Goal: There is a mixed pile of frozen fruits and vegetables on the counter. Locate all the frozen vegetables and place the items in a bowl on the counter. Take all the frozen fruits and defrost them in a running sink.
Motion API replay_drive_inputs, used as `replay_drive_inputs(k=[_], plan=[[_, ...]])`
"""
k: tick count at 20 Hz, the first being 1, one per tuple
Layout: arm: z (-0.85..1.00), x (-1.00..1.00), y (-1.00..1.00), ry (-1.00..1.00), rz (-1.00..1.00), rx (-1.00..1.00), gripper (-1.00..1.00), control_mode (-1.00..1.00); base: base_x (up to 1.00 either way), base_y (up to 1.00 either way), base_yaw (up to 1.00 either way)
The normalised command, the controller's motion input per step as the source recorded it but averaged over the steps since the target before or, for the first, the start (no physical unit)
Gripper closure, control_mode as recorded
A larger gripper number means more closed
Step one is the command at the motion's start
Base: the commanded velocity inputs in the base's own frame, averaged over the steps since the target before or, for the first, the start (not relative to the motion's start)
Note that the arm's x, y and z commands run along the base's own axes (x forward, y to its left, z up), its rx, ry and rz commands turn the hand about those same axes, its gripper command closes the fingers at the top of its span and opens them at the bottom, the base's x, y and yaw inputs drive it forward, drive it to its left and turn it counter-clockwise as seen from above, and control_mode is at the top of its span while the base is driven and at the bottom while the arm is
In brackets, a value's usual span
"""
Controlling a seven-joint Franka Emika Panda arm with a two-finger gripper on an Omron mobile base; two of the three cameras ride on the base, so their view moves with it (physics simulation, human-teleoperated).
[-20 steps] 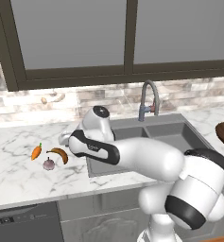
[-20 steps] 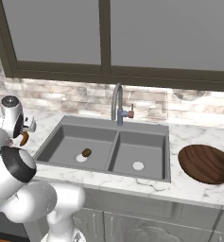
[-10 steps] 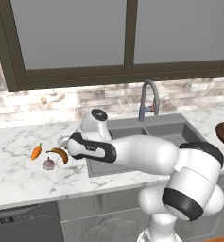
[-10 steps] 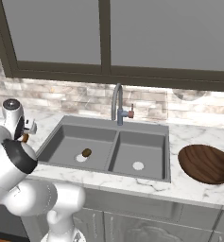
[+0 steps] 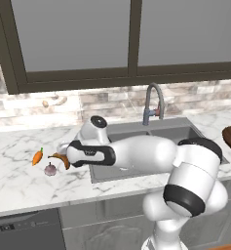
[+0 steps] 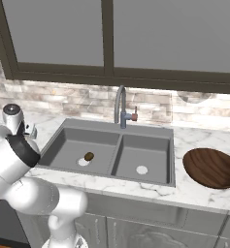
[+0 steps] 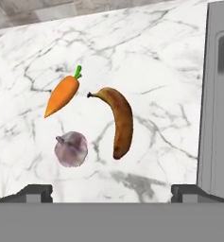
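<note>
Marble counter (image 7: 146,56) holds carrot (image 7: 61,96), banana (image 7: 119,120), bulb (image 7: 71,149).

The hand (image 5: 64,149) has swung farther left over the counter (image 5: 19,171), nearer the banana (image 5: 61,159).

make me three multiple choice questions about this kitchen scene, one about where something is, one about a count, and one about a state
1. Where is the kiwi?
A. In the left basin of the sink
B. In the bowl
C. Beside the carrot

2. How many foods lie together on the counter?
A. One
B. Three
C. Five

3. What is in the bowl?
A. The banana
B. The bulb
C. Nothing

Answers: 1 A, the kiwi lies by the left drain in the right base view. 2 B, carrot, banana and bulb show in the hand view. 3 C, the bowl's inside is bare wood.
</note>
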Motion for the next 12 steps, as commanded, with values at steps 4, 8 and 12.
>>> replay_drive_inputs(k=[4,8,12], plan=[[-0.11,0.09,0.02,0.00,0.00,0.00,-1.00,-1.00,0.00,0.00,0.00],[-0.10,0.06,0.01,0.00,0.00,0.00,-1.00,-1.00,0.00,0.00,0.00],[-0.09,0.07,0.01,0.00,0.00,0.00,-1.00,-1.00,0.00,0.00,0.00]])
